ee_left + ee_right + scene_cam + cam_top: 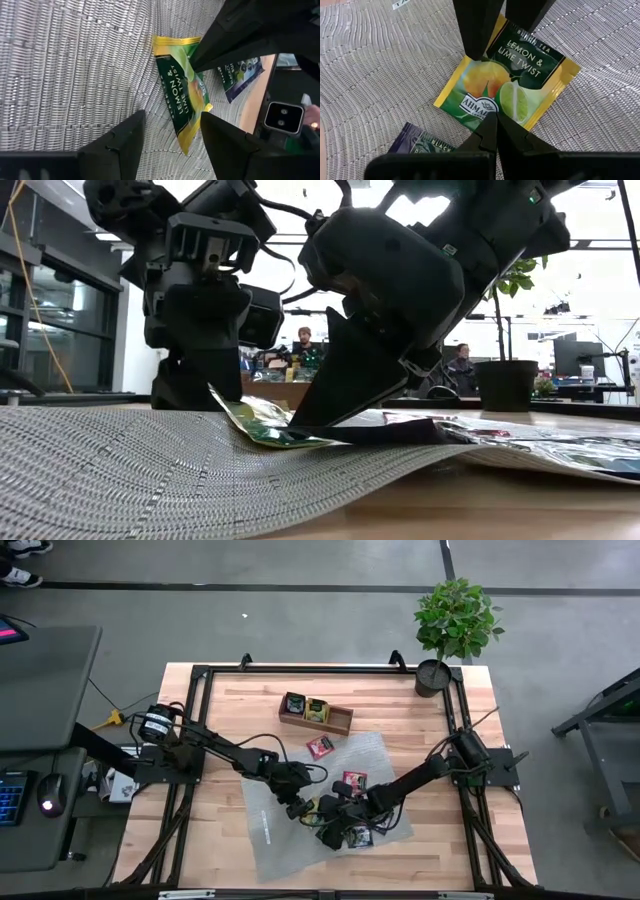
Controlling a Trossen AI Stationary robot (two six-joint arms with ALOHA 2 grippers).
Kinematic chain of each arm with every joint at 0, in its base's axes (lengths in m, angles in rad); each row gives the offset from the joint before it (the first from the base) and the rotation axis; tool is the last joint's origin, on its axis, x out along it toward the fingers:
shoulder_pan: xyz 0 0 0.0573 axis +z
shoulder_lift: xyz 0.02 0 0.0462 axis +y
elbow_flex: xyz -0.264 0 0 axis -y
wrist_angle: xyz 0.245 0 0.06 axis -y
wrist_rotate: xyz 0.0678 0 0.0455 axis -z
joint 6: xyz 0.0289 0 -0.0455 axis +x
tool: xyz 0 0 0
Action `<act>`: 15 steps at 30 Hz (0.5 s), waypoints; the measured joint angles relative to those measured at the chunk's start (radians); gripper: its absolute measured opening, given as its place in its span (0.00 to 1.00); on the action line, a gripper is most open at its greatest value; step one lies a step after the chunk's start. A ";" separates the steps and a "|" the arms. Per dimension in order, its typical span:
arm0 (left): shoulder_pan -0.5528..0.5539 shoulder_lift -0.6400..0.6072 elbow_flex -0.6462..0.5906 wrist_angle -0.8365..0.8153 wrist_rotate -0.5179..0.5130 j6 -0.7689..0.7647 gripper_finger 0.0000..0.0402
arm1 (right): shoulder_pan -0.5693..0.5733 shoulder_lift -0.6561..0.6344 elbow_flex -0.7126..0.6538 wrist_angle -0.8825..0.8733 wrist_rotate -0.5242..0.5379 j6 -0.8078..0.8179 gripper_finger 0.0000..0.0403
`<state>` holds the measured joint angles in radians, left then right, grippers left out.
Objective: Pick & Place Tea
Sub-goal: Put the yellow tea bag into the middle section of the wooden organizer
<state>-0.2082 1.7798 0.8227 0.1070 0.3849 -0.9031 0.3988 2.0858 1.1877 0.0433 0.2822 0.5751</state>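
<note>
A yellow-green sachet (pixel 510 80) labelled lemon and lime lies on the grey mat (pixel 265 830). It also shows in the left wrist view (pixel 180 90). My left gripper (pixel 172 115) is open, pointing down, with its fingers astride one end of this sachet. My right gripper (pixel 495 117) is shut and comes in from the table's right, opposite the left gripper (pixel 300 808). A purple sachet (pixel 417 142) lies flat on the mat just beside it. Two red-pink sachets (pixel 353 780) (pixel 320 747) lie farther off. My right gripper presses its shut fingertips down on the sachet's printed face (pixel 492 106), slanting from above and from the table's right. The sachet lies on the mat, and its edge toward the left gripper (pixel 228 408) stands lifted. My left gripper has one finger (pixel 475 40) at the sachet's edge; whether it touches, I cannot tell.
The brown wooden tray (pixel 340 722) stands toward the far edge with sachets in two compartments. A potted plant (pixel 432 677) sits at the far right corner. More sachets crowd the mat around my right gripper (pixel 328 830). The mat's near edge (pixel 300 490) is bowed up.
</note>
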 joint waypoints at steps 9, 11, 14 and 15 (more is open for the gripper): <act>0.037 0.003 -0.003 -0.009 0.059 0.052 0.33 | 0.004 -0.001 0.000 0.001 -0.020 0.005 0.00; 0.045 0.003 -0.003 -0.007 0.074 0.064 0.28 | 0.005 -0.001 0.000 0.001 -0.020 0.008 0.00; 0.044 0.003 -0.003 -0.006 0.082 0.079 0.19 | 0.005 -0.001 0.000 0.001 -0.021 0.008 0.00; 0.044 0.003 -0.003 -0.006 0.082 0.087 0.15 | 0.005 -0.001 0.000 0.000 -0.021 0.008 0.00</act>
<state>-0.1642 1.7828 0.8200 0.1011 0.4667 -0.8162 0.4042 2.0850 1.1881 0.0437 0.2607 0.5827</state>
